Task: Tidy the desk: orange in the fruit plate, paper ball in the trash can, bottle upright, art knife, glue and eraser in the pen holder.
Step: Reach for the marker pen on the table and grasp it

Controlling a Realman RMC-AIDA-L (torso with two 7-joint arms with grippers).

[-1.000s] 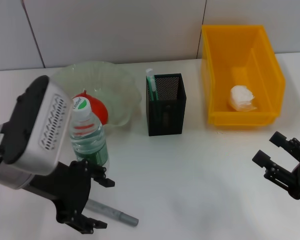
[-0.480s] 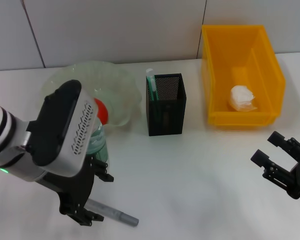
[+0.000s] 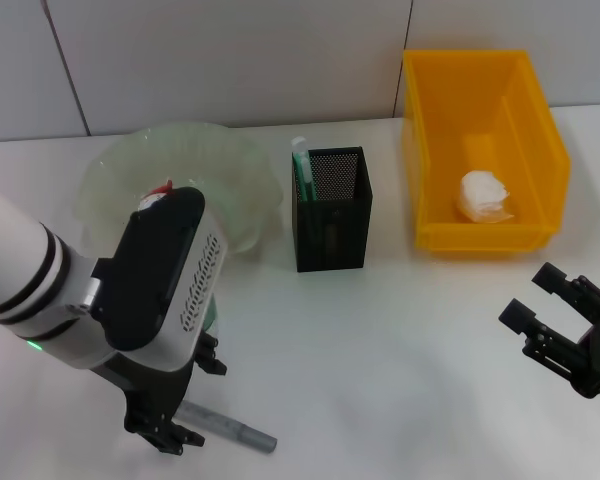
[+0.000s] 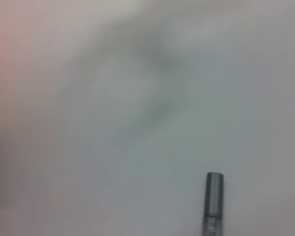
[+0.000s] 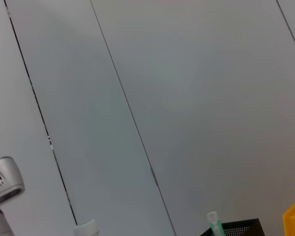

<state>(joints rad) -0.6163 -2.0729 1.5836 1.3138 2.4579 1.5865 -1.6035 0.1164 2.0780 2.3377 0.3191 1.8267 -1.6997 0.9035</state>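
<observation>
- While the black left gripper (image 3: 170, 400) hung with its fingers spread just above the white desk (image 3: 380, 350), a silver-grey pen-like art knife (image 3: 225, 428) lay flat right beside it.
- The black metal-mesh pen holder (image 3: 331, 210) stood upright, a white-and-green glue stick (image 3: 300, 160) poking out of it.
- Left of the pen holder sat the pale-green scalloped glass fruit plate (image 3: 230, 165); the red-orange orange (image 3: 160, 188) and the bottle's white cap (image 3: 150, 201) peeked over the arm.
- Right of the pen holder, the deep yellow-orange trash can (image 3: 480, 140) held the crumpled white paper ball (image 3: 485, 195).
- Well right of and nearer than the pen holder, the black right gripper (image 3: 555, 310) hovered, fingers apart, empty.
</observation>
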